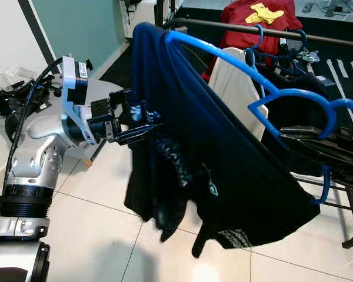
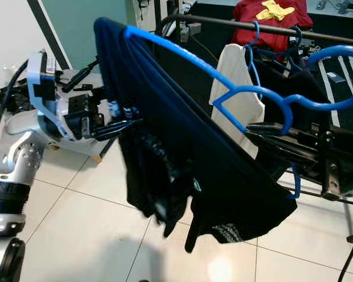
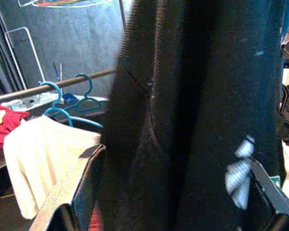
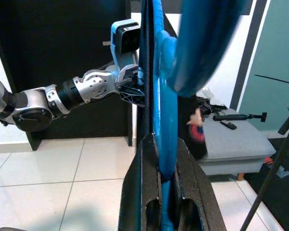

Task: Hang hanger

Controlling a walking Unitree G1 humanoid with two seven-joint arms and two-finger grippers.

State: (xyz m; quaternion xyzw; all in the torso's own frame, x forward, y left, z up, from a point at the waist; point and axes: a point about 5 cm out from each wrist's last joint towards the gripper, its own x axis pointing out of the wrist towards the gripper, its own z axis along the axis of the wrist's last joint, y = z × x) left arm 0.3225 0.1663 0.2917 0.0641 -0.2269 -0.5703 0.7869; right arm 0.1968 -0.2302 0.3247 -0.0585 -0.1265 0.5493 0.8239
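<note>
White tile floor (image 1: pixel 94 235), dark rail (image 1: pixel 235 26) w/ red and cream clothes behind. Right tool (image 4: pixel 160 192) clamped narrow on blue hanger (image 1: pixel 223 56), its hook near rail. Dark shirt (image 1: pixel 188 164) drapes off hanger; left tool (image 1: pixel 142 130) pinches its edge, fingertips half hidden in folds.

At the bottom centre of the frame we see our right gripper (image 4: pixel 167 192), its two black fingers (image 4: pixel 140 192) closed against the blue hanger (image 4: pixel 164 120), which rises straight up the middle. Dark navy cloth (image 4: pixel 147 57) hangs along the hanger's left edge. From the left our silver left arm (image 4: pixel 62 96) reaches across, and its gripper (image 4: pixel 134 91) meets that cloth. A grey bench (image 4: pixel 231 144) stands at the right on the white tiled floor (image 4: pixel 62 183).
</note>
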